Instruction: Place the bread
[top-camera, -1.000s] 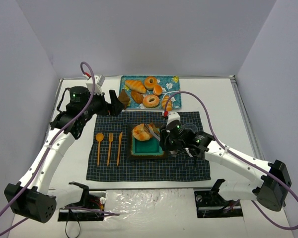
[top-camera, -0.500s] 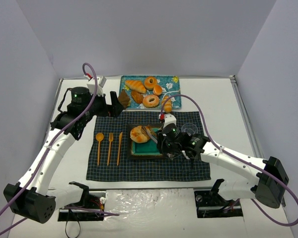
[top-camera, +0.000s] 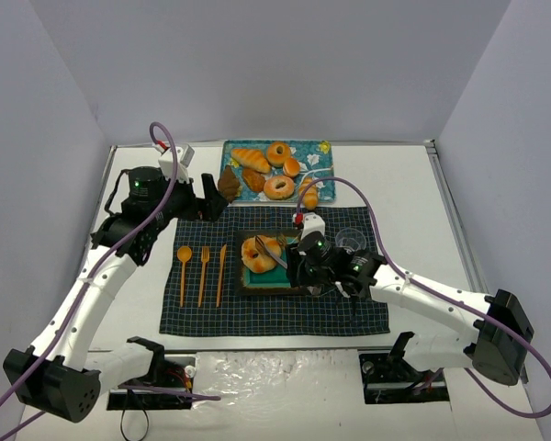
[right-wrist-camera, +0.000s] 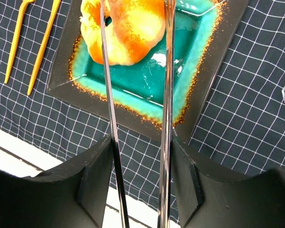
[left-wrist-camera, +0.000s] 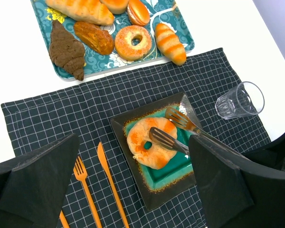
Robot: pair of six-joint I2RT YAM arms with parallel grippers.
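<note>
The bread (left-wrist-camera: pixel 152 142) is seen lying on the teal square plate (left-wrist-camera: pixel 173 173), toward the plate's far left corner, with bare glaze left along the plate's near and right sides. The plate is set in the middle of a dark checked cloth (left-wrist-camera: pixel 61 118), which is spread over the middle of the table. A pair of metal tongs (right-wrist-camera: pixel 167 85) is held by the right gripper (right-wrist-camera: pixel 140 140), whose jaws are pressed against the two arms from outside. The arms of the tongs are spread. One tip is seen over the top of the bread and the other just beside its right edge; whether either tip touches the bread cannot be told. The left gripper (top-camera: pixel 216 200) is held above the far left corner of the cloth, its jaws wide apart with nothing between them. Orange cutlery (top-camera: pixel 203 274) is laid along the left side of the cloth, and a clear glass (left-wrist-camera: pixel 240 99) is stood near its far right corner. A patterned tray (left-wrist-camera: pixel 180 28) is placed at the far edge of the table, just beyond the cloth, and a brown croissant (left-wrist-camera: pixel 66 50), a ring pastry (left-wrist-camera: pixel 133 42) and a ridged roll (left-wrist-camera: pixel 170 42) are carried on it among other pastries.
</note>
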